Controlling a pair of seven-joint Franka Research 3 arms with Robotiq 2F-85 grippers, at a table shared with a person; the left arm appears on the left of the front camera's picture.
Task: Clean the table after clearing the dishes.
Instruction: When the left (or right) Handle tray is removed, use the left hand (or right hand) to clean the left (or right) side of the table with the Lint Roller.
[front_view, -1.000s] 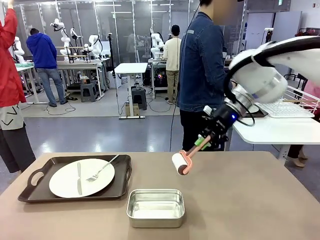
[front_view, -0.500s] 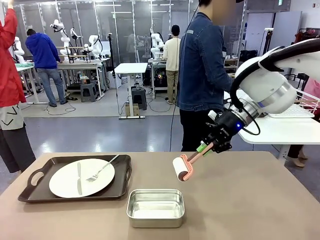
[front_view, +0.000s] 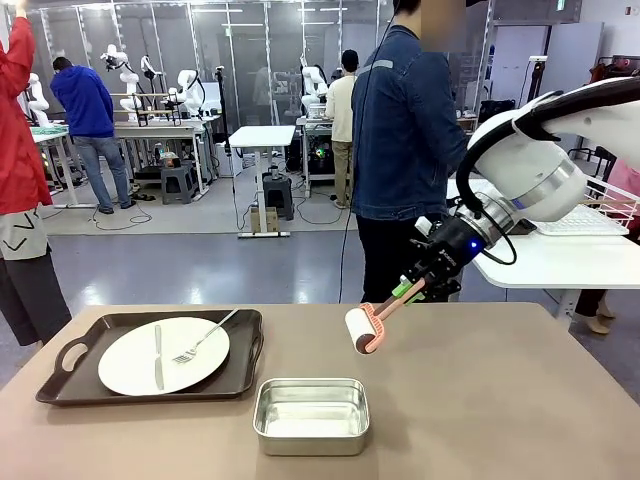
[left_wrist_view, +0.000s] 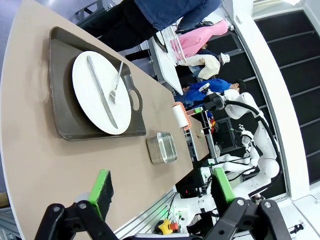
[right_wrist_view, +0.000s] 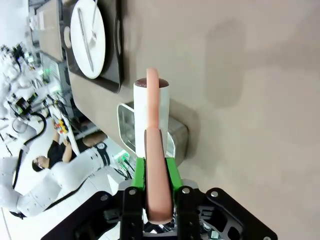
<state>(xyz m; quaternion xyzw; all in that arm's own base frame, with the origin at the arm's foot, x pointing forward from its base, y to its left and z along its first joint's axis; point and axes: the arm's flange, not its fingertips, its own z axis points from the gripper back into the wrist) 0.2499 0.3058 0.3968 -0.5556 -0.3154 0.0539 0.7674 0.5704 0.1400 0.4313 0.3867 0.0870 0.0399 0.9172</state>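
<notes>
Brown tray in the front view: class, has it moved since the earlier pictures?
No. The brown tray stays put, its corner just left of the steel pan.

Bright, even overhead light falls on the steel pan (front_view: 311, 438), whose floor gives a pale sheen. Only a thin, soft shadow rims it on the table (front_view: 500, 400). Far behind the pan, ceiling strips (front_view: 238, 24) glare in glass partitions (front_view: 180, 45). In the right wrist view the roller (right_wrist_view: 151, 117) casts a faint, blurred shadow beyond the pan. In the left wrist view the table edge beside the pan bows.
</notes>
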